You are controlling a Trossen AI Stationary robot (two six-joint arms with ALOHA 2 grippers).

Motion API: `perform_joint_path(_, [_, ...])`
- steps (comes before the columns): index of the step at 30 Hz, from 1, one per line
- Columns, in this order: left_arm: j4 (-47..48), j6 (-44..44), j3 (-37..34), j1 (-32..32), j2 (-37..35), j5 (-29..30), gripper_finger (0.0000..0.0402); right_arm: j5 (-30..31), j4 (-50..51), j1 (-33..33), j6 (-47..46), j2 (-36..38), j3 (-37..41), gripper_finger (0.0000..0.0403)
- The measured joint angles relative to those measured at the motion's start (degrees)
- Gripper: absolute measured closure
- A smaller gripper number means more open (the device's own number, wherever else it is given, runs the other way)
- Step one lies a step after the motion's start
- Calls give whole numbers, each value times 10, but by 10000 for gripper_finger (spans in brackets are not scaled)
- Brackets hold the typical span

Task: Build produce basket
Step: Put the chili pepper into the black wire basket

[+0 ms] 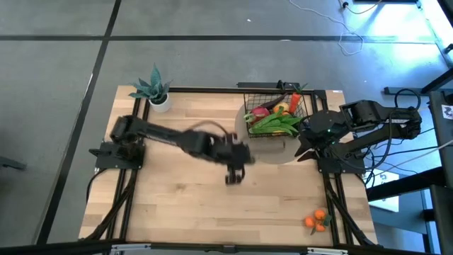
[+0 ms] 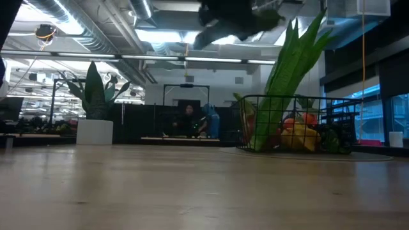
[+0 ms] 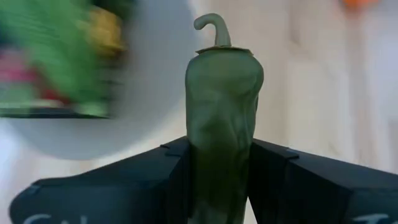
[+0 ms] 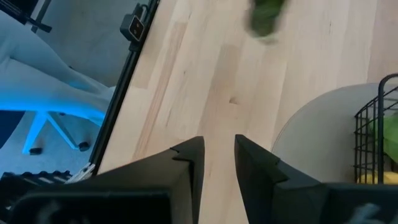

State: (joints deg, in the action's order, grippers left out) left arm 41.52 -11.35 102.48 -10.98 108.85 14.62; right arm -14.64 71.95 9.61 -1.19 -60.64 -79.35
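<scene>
The black wire basket (image 1: 277,106) stands at the table's far right on a round pale mat (image 1: 279,154). It holds produce: long green corn (image 1: 274,124), red, yellow and orange pieces. In the low view the corn's leaves (image 2: 291,70) stick up out of the basket (image 2: 294,124). My left gripper (image 1: 232,177) hangs above the table's middle, shut on a green pepper (image 3: 224,93). My right gripper (image 4: 218,155) waits beside the basket, open, with nothing between its fingers. The pepper (image 4: 267,18) shows blurred ahead of it. My left gripper pinches the green pepper's lower body (image 3: 217,165) between its two fingers (image 3: 155,168), one on each side. The pepper's top with its curled stem (image 3: 214,28) sticks out past the fingertips, in line with the fingers. The gripper slants downward and the pepper is clear of the table.
A spiky potted plant (image 1: 154,91) stands at the far left corner. Three oranges (image 1: 317,221) lie near the front right corner. Bare wood lies across the table's middle and near left. A person sits in the room beyond the table (image 2: 188,118).
</scene>
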Motion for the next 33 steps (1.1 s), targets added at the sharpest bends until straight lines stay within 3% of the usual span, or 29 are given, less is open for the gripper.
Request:
perform_joint_path(6, [-66,0,1,73,-44,69,318,0,-27,0,0,0,0,324])
perform_joint_path(12, [-180,13,1,162,-36,49,318,16,-36,-2,45,0,0,324])
perform_joint_path(16, [-253,18,0,222,-21,-6,318,70,-36,-2,36,0,0,324])
perform_joint_path(25, [-402,16,0,316,52,-130,318,281,-41,-2,-45,0,0,324])
perform_joint_path(33, [-461,19,1,353,127,-218,318,301,-50,-2,-63,0,0,324])
